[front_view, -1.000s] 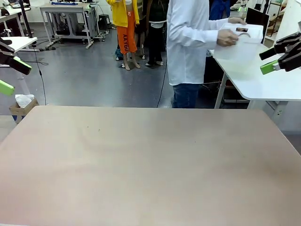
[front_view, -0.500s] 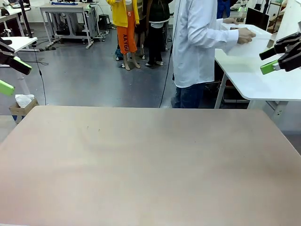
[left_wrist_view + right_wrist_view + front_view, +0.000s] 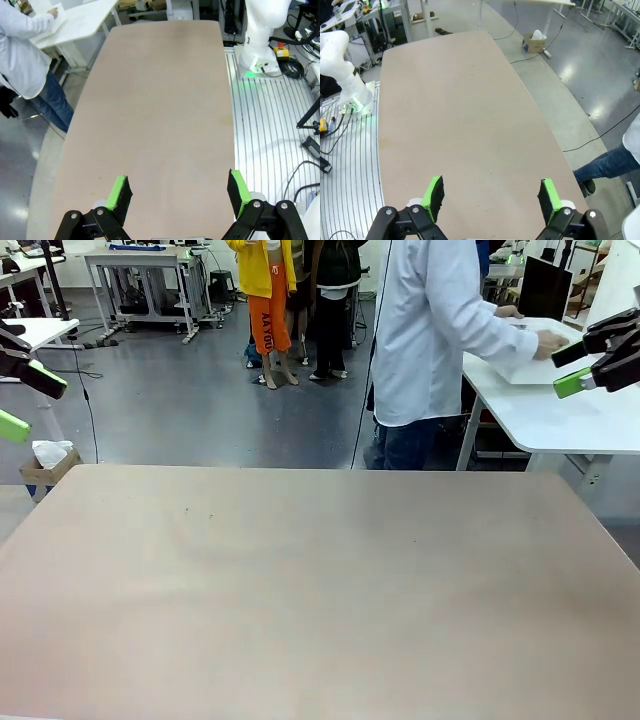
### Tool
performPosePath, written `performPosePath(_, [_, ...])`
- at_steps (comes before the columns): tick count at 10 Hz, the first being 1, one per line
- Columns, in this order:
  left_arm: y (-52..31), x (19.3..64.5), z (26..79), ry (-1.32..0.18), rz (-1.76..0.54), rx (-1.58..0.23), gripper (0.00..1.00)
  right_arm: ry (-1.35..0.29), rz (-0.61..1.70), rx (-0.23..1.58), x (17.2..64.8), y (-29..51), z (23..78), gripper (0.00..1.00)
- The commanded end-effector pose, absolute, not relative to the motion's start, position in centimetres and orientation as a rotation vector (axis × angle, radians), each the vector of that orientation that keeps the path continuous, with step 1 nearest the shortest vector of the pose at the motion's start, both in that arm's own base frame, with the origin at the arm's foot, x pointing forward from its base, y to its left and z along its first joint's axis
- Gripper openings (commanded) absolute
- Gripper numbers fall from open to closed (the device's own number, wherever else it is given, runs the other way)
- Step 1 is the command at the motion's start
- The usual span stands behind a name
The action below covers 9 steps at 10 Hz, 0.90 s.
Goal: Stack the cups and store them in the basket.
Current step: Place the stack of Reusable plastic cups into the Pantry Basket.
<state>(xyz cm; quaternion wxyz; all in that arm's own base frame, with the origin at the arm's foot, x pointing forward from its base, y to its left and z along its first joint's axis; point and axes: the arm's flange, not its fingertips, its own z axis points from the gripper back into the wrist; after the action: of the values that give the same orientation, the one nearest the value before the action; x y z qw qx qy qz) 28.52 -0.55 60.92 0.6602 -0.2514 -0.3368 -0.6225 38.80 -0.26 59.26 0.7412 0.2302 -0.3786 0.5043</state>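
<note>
Both grippers, left (image 3: 177, 192) and right (image 3: 490, 196), wait raised with jaws spread wide, holding nothing, above the table (image 3: 320, 580), while the person (image 3: 430, 330) at 1 o'clock handles the white basket (image 3: 525, 365) on a side table; best to hold off.

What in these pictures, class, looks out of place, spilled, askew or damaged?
Nothing stands out. The table shows no spill or damage. Both grippers, left and right, hang open above it. The person handles a white basket at a side table.
</note>
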Motion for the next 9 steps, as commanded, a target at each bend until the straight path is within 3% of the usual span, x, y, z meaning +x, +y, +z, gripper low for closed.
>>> performPosePath(1, [-0.69, 28.37, 61.12, -0.765, -1.397, -0.584, 1.00, -0.819, 1.089, 0.516, 38.85, -0.19, 59.87, 1.00])
performPosePath(9, [-0.69, 28.37, 61.12, -0.765, -1.397, -0.584, 1.00, -0.819, 1.089, 0.516, 38.85, -0.19, 59.87, 1.00])
